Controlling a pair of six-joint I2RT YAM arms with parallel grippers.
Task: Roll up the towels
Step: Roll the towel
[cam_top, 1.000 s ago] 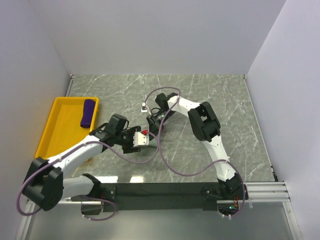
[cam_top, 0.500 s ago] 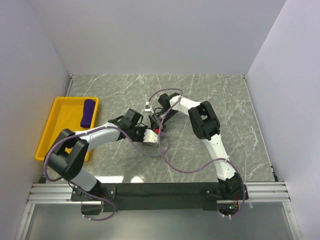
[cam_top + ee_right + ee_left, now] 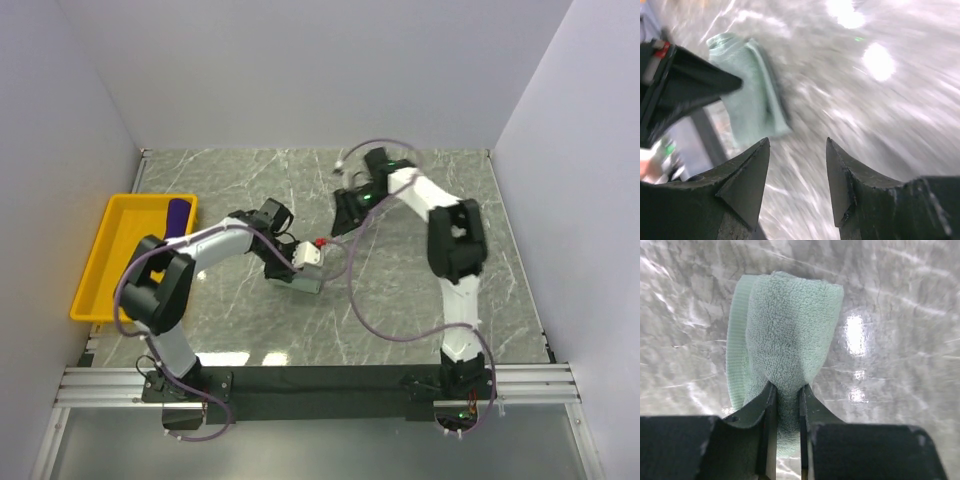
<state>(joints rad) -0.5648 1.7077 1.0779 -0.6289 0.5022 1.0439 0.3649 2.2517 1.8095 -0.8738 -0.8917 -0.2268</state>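
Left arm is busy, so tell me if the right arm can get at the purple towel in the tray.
Probably not. The purple towel lies in the yellow tray at the far left, and the left arm stretches across the way; the right hand is open and empty.

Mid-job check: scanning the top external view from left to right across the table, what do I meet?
tray → purple towel, lying in the tray's right side → left tool, shut on the mint towel → right tool, open and empty.
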